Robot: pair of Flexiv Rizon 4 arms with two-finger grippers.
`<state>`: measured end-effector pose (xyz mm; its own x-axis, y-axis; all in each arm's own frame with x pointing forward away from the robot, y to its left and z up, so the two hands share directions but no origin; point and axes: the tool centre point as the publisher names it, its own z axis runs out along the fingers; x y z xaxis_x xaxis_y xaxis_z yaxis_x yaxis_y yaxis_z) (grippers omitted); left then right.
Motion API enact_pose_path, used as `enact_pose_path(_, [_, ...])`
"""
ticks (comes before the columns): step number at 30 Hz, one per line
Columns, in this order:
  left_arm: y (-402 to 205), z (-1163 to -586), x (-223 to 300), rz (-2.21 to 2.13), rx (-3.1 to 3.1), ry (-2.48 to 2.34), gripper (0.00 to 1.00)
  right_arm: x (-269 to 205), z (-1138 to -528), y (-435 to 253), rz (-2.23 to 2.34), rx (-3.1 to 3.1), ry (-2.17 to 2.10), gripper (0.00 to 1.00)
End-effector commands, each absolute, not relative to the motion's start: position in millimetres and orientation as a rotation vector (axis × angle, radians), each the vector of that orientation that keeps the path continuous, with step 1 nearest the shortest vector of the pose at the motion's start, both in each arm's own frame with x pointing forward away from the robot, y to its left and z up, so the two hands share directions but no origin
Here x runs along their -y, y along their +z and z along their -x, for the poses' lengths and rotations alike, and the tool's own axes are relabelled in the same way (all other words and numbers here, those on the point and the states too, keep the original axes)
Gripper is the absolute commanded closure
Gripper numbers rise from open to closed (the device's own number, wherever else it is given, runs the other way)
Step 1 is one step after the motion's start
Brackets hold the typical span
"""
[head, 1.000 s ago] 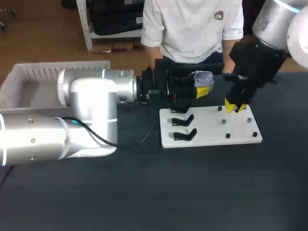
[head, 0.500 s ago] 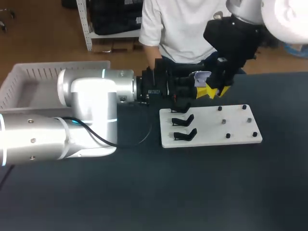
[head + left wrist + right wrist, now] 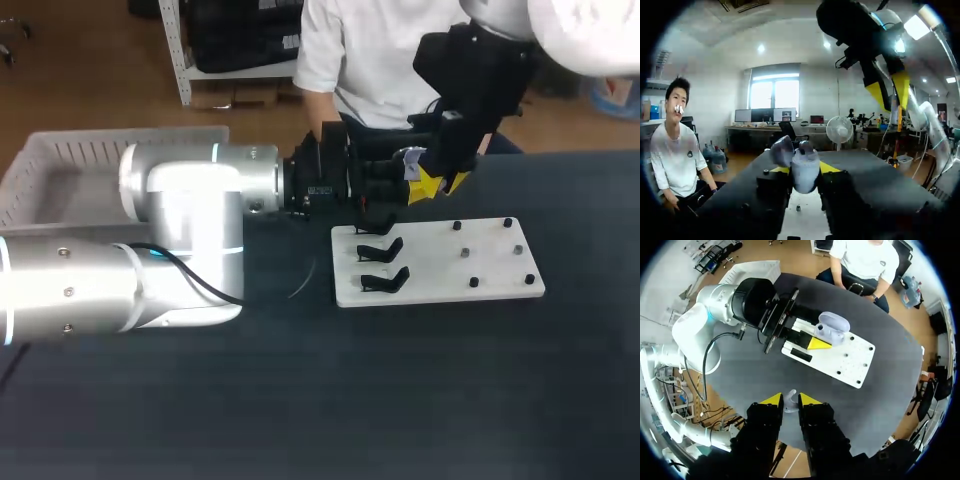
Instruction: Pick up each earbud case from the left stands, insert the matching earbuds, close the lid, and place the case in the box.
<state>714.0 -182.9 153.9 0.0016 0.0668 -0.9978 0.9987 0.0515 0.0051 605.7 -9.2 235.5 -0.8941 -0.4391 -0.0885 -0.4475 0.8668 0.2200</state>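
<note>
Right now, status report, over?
Left end effector shut on open earbud case. Right end effector shut on earbud, above case, apart. Nothing between them.

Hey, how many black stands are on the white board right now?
3, in a column along the board's left side: far stand, middle stand, near stand. None seems hidden.

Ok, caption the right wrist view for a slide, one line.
Right gripper holds an earbud, with the open earbud case ahead in the left gripper over the white board.
</note>
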Motion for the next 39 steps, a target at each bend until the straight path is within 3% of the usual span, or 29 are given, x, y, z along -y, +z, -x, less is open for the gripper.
enact_pose_path(1, [153.0, -714.4, 183.3, -1.218, -1.276, -1.135, 1.00, 11.6, -607.9, 236.9, 0.735, -2.993, 0.377, 1.00])
enact_pose_path(7, [153.0, -714.4, 183.3, -1.218, -1.276, -1.135, 1.00, 18.5, -626.6, 246.7, 0.778, -2.944, 0.207, 1.00])
enact_pose_path(39, [153.0, -714.4, 183.3, -1.218, -1.276, -1.135, 1.00, 1.0, -688.2, 214.2, 0.891, -2.802, 0.191, 1.00])
